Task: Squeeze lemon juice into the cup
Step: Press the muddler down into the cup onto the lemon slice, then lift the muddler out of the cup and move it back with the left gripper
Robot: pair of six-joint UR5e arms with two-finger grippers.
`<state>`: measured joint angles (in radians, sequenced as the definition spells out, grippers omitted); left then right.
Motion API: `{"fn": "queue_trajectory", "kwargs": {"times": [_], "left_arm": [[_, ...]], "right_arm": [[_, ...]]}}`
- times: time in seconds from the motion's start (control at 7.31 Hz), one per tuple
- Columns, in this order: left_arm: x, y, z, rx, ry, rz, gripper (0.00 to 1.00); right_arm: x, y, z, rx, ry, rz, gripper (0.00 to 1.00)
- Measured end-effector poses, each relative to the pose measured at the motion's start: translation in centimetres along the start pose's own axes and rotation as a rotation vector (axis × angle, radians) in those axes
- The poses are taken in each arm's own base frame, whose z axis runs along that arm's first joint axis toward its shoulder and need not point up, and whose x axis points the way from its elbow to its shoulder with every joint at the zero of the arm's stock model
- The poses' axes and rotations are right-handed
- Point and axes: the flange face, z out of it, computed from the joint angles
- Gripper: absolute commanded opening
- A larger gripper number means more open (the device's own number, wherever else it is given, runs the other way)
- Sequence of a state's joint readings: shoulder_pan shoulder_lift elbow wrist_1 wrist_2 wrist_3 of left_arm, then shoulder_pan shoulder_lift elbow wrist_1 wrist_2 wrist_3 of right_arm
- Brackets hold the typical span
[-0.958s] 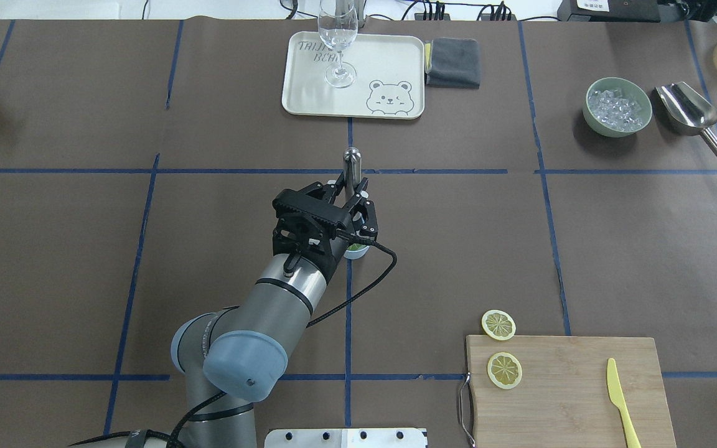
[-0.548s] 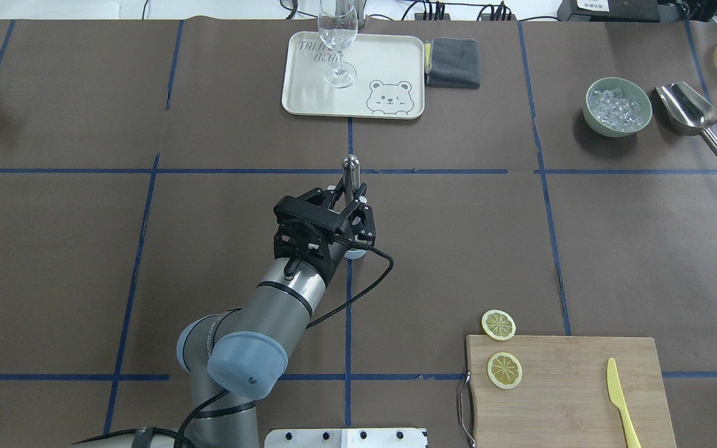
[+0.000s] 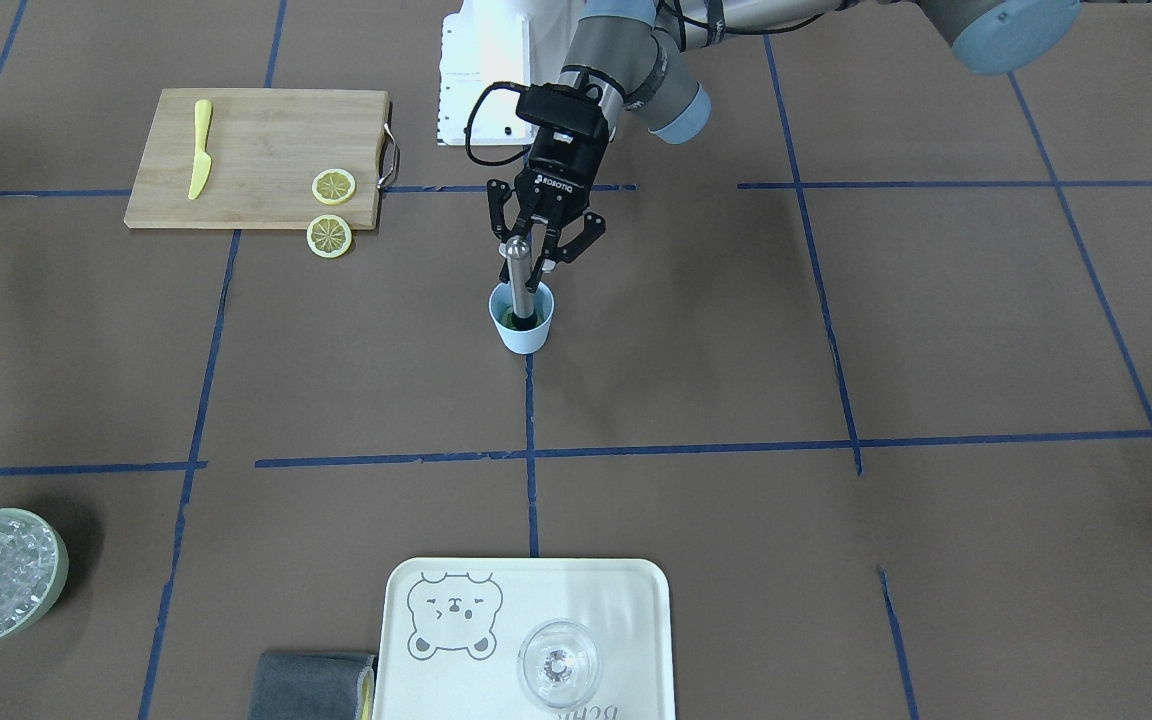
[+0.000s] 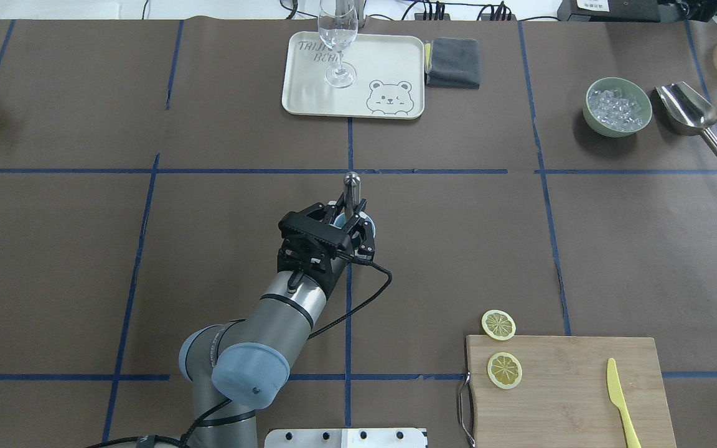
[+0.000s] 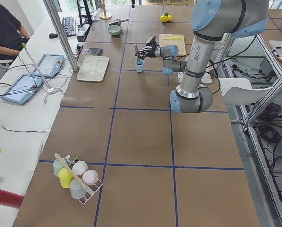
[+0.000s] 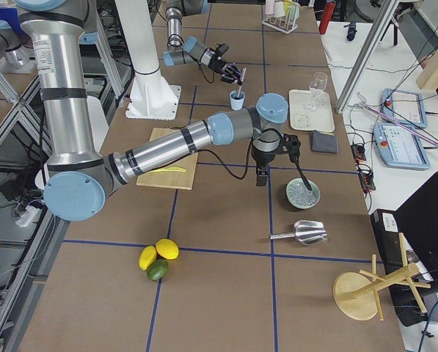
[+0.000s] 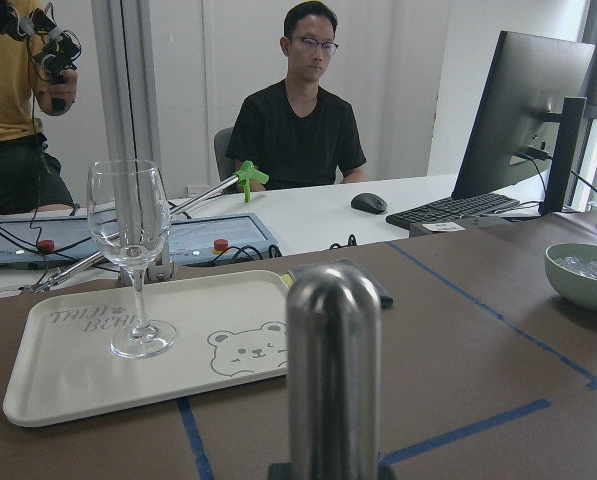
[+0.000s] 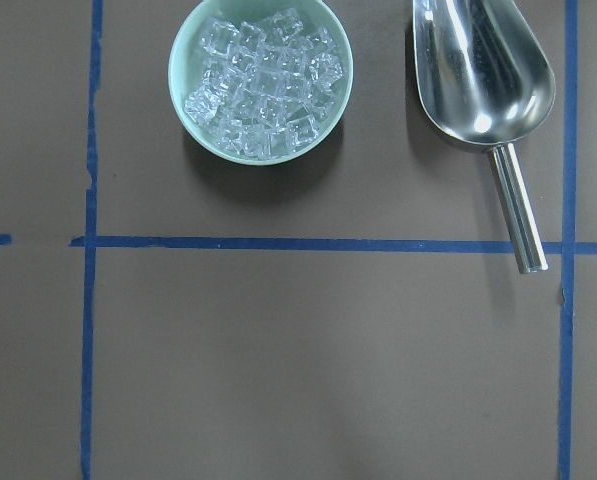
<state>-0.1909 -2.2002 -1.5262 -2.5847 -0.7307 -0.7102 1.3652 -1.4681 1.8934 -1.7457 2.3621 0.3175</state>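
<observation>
The light-blue cup (image 3: 524,335) stands mid-table with something green inside. My left gripper (image 3: 532,252) is right above it, shut on an upright steel rod (image 3: 519,285) whose lower end is down in the cup. The rod's rounded top stands in the lower middle of the left wrist view (image 7: 333,350). Two lemon slices lie away from the cup: one on the wooden board (image 4: 504,370), one on the table beside it (image 4: 498,325). My right gripper (image 6: 261,174) hangs over the table near the ice bowl; it is open.
A wooden cutting board (image 4: 570,398) holds a yellow plastic knife (image 4: 620,398). The green bowl of ice (image 4: 618,106) and a steel scoop (image 4: 688,112) are far right. A tray (image 4: 383,56) with a wine glass (image 4: 338,43) and a grey cloth (image 4: 453,62) lie at the far edge.
My left gripper has come down with the steel rod, pushing it deeper into the cup. The lemon slices have not moved.
</observation>
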Motion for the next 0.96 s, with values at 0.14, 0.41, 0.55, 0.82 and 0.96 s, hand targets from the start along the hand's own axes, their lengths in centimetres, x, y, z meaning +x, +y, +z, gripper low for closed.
{"fn": "queue_trajectory", "kwargs": {"times": [0.14, 0.41, 0.55, 0.82, 0.96], "left_arm": [[0.1, 0.1, 0.0, -0.001, 0.001, 0.0, 0.0], [0.2, -0.3, -0.2, 0.004, 0.006, -0.005, 0.0], [0.1, -1.0, -0.4, 0.013, 0.013, -0.013, 0.0], [-0.5, -4.4, -1.0, 0.058, 0.029, -0.037, 0.0], [-1.0, -6.8, -1.5, 0.091, 0.042, -0.035, 0.0]], "right_arm": [[0.0, 0.0, 0.0, 0.001, 0.0, 0.0, 1.0], [-0.1, 0.0, -0.2, 0.003, -0.002, -0.001, 1.0], [0.0, 0.0, -0.3, 0.005, -0.004, 0.0, 1.0], [0.1, 0.0, -0.8, 0.012, -0.009, 0.004, 1.0], [0.2, 0.0, -0.9, 0.014, -0.009, 0.005, 1.0]]}}
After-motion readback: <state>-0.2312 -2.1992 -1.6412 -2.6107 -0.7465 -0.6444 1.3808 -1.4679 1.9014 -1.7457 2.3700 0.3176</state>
